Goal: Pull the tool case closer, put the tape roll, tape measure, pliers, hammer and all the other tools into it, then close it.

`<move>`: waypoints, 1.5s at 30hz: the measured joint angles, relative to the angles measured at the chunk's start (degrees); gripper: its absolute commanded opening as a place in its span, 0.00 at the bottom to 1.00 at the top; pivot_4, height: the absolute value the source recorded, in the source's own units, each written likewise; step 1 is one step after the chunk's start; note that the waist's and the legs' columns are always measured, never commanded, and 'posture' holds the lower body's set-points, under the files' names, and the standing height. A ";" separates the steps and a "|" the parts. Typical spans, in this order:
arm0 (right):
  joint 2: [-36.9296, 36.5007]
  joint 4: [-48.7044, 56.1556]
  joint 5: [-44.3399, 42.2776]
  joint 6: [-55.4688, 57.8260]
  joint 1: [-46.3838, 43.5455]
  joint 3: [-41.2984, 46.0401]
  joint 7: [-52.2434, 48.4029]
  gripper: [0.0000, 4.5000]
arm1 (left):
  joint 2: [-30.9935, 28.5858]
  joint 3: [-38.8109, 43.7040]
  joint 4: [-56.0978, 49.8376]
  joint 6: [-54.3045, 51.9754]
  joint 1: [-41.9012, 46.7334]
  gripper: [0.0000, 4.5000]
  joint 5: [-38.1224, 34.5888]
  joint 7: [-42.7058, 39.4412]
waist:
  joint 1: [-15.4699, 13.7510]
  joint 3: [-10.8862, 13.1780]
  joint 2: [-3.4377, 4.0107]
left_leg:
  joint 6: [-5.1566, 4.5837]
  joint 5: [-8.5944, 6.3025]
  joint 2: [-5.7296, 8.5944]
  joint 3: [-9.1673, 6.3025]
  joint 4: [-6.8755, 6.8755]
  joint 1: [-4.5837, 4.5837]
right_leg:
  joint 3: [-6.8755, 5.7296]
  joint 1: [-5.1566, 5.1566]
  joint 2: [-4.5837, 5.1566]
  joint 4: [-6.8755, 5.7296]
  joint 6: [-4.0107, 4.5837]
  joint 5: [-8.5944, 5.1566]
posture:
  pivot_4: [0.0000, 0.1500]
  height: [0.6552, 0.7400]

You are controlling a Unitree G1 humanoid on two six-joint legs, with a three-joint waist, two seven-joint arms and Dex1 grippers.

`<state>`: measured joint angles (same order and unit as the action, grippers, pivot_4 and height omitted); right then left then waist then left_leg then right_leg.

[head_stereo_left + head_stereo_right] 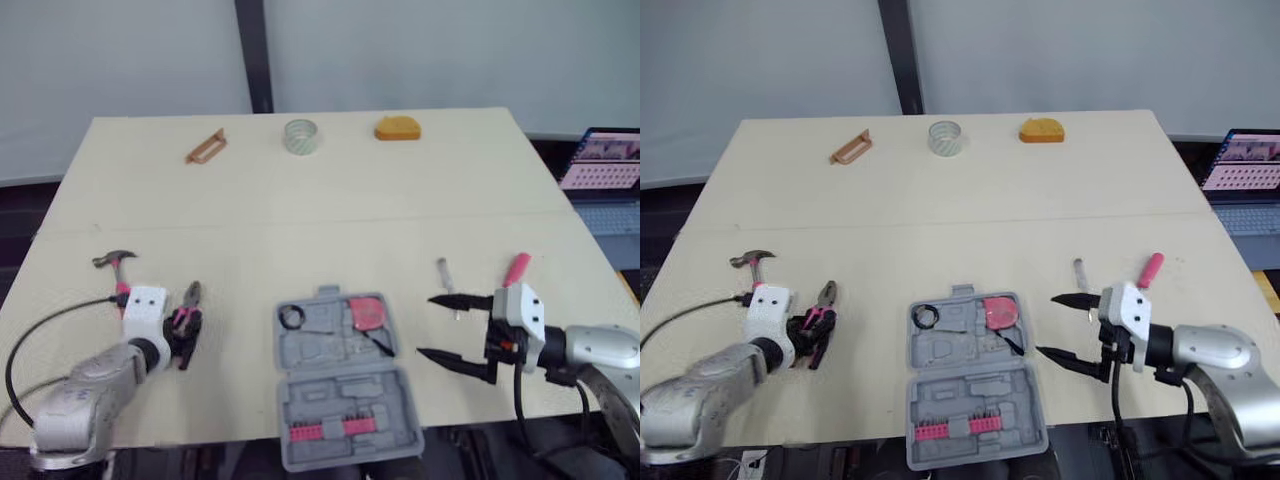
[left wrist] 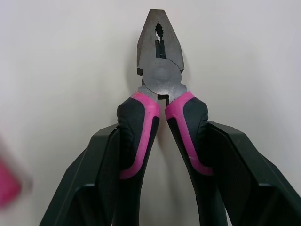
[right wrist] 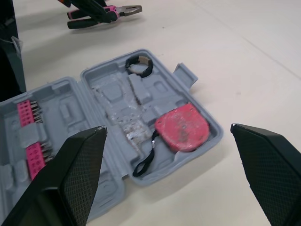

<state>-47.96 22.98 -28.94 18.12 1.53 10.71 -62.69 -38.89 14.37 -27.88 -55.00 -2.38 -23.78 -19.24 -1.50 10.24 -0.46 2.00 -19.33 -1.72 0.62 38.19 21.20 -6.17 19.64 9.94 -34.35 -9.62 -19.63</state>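
The grey tool case (image 1: 345, 395) lies open at the table's front middle. In it are a pink tape measure (image 1: 368, 313), a small black roll (image 1: 292, 317) and a pink bit strip (image 1: 325, 430). Left of the case, the pink-and-black pliers (image 2: 160, 80) are held above the table, with my left gripper (image 1: 188, 335) shut on their handles. A hammer (image 1: 118, 265) lies further left. My right gripper (image 1: 447, 327) hangs open just right of the case, holding nothing. Behind it lie a pink-handled screwdriver (image 1: 516, 268) and a small metal piece (image 1: 444, 272).
At the table's far side lie a brown handle-shaped piece (image 1: 206, 146), a clear tape roll (image 1: 300, 136) and an orange object (image 1: 397, 128). A laptop (image 1: 605, 160) stands off the table's right edge. A seam crosses the tabletop (image 1: 320, 225).
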 measured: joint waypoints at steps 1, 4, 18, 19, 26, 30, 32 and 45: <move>0.00 -0.27 0.01 0.05 -1.04 -0.30 0.00 1.00 | -2.16 -0.93 -1.17 1.47 0.24 0.52 -0.58 -3.24 | -0.04 0.00 0.00 | 0.00 0.00 0.00 0.00 -0.02 0.01 | -0.01 0.00 0.00 0.04 0.00 0.00 | 1.00 1.00; 0.05 -1.17 0.65 0.59 -4.32 -2.27 0.00 1.00 | -8.91 -5.67 -3.52 6.55 2.64 0.52 -1.24 -13.42 | 0.00 0.02 0.03 | 0.00 0.00 0.00 0.02 -0.03 0.00 | -0.01 0.01 0.00 0.03 0.00 0.00 | 1.00 1.00; -0.81 3.39 1.01 16.37 -16.93 -13.56 3.60 1.00 | -10.96 -26.74 0.23 12.28 28.26 0.52 -0.65 -34.37 | 0.01 0.05 0.03 | 0.00 0.00 -0.01 0.04 0.02 0.10 | -0.01 0.10 -0.04 -0.05 -0.01 0.00 | 1.00 1.00; -0.83 4.06 0.71 17.76 -17.87 -14.20 3.77 1.00 | -10.89 -28.07 0.78 12.16 29.76 0.52 -0.62 -35.77 | 0.01 0.05 0.02 | 0.00 0.00 -0.01 0.04 0.02 0.10 | -0.01 0.10 -0.04 -0.06 -0.01 0.00 | 1.00 1.00; -0.80 6.14 -0.11 24.72 -22.67 -17.99 4.72 1.00 | -10.58 -35.17 4.20 10.83 37.07 0.52 0.33 -42.38 | 0.07 0.05 0.02 | -0.01 0.01 -0.01 0.04 0.03 0.17 | -0.01 0.18 -0.04 -0.07 -0.01 0.00 | 1.00 1.00; -0.92 6.60 0.02 27.03 -24.65 -20.65 4.83 1.00 | -8.94 -37.39 5.56 11.16 40.01 0.52 1.84 -44.19 | 0.06 0.06 0.01 | -0.02 0.01 -0.01 0.04 0.06 0.20 | -0.01 0.20 -0.05 -0.10 -0.01 0.00 | 1.00 1.00; -0.94 7.46 0.04 28.25 -25.61 -21.92 5.04 1.00 | -8.16 -38.25 6.64 11.45 40.85 0.52 3.06 -44.53 | 0.06 0.06 0.01 | -0.02 0.01 -0.01 0.03 0.06 0.20 | -0.01 0.21 -0.05 -0.10 -0.01 0.00 | 1.00 1.00; 2.56 8.48 1.82 33.12 -30.41 -27.51 8.76 1.00 | -3.56 -41.63 13.13 15.86 43.62 0.52 9.12 -46.87 | 0.16 0.06 0.01 | -0.02 0.01 -0.02 0.05 0.11 0.33 | -0.01 0.42 -0.05 -0.25 -0.01 0.01 | 1.00 1.00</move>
<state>-45.40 31.46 -27.12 51.23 -28.88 -16.80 -53.93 -42.45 -27.26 -14.75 -39.14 41.25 -14.66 -66.11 -1.35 10.30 -0.46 1.98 -19.32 -1.73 0.66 38.30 21.53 -6.18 20.06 9.89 -34.61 -9.63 -19.63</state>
